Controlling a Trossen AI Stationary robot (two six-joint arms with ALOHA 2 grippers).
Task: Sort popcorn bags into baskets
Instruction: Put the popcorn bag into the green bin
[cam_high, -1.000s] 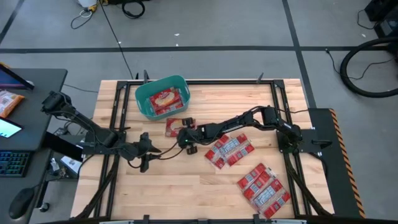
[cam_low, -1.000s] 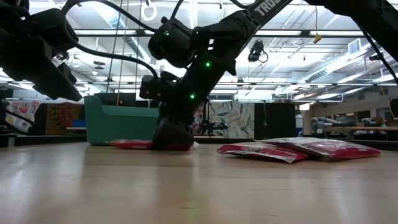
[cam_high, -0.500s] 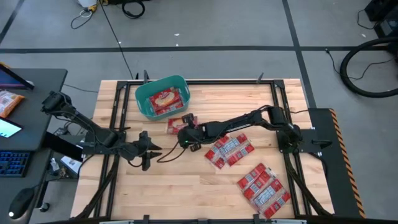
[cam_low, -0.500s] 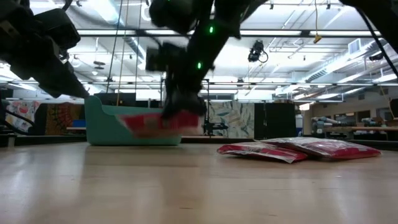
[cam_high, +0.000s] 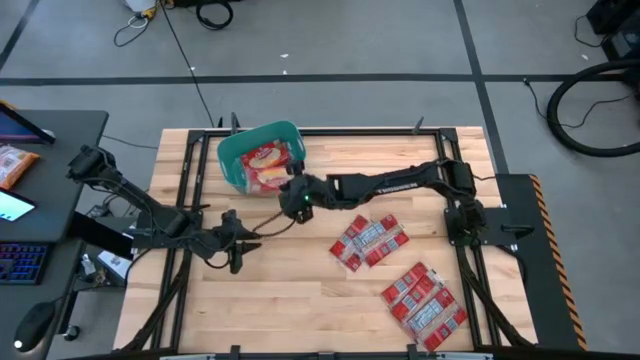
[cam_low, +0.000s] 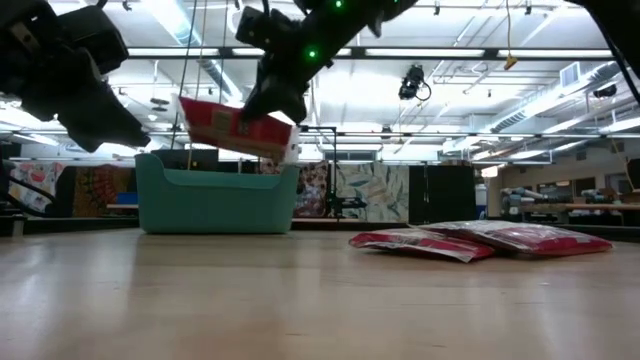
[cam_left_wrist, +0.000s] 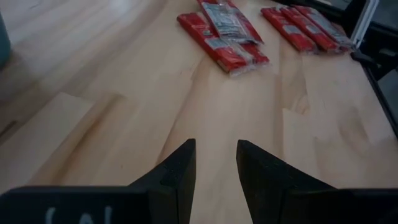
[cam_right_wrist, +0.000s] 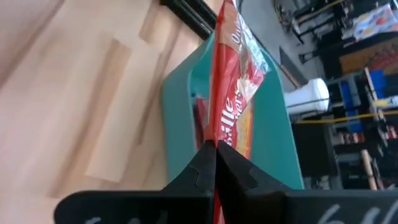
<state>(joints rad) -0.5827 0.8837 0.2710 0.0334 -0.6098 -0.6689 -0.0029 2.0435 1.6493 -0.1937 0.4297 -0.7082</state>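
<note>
With its fingers pinched tight on one edge of a popcorn bag (cam_low: 235, 127), the right gripper (cam_high: 297, 196) hangs in the air at the near rim of the teal basket (cam_high: 232, 158), the red packet held above that rim. Down by the table's left side the left gripper (cam_high: 234, 255) waits low over bare wood, fingers (cam_left_wrist: 177, 172) a narrow gap apart and holding nothing. More bags lie in two clusters, one mid-table (cam_high: 367, 240) and one toward the right front corner (cam_high: 424, 303).
</note>
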